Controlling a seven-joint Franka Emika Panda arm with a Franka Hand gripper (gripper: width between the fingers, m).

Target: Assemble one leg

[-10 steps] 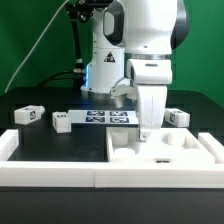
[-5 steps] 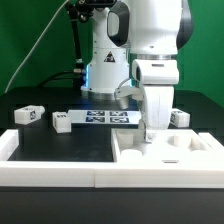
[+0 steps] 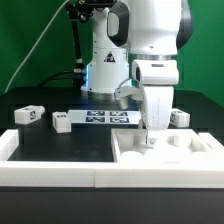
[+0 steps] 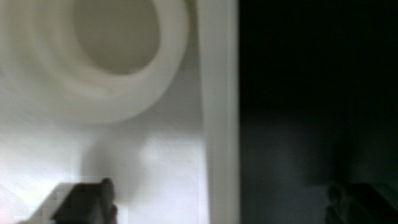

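Observation:
Three white legs with marker tags lie on the black table in the exterior view: one [image 3: 28, 115] at the far left, one [image 3: 62, 121] beside the marker board, and one [image 3: 179, 117] at the right behind the arm. My gripper [image 3: 149, 136] reaches down onto the large white panel [image 3: 190, 152], away from every leg. In the wrist view my gripper [image 4: 217, 205] is open. One dark fingertip [image 4: 82, 203] is over the panel [image 4: 151, 150], the other over the black table, with the panel's edge between them. No leg shows in the wrist view.
The marker board [image 3: 108, 118] lies flat in the middle in front of the robot base. A low white wall [image 3: 50, 172] runs along the front, rising at the left end [image 3: 8, 143]. A round recess [image 4: 111, 40] in the panel shows in the wrist view.
The arm moved a little toward the exterior view's right and the panel shifted that way with it. Over the last half second my gripper opened and almost nothing else moved.

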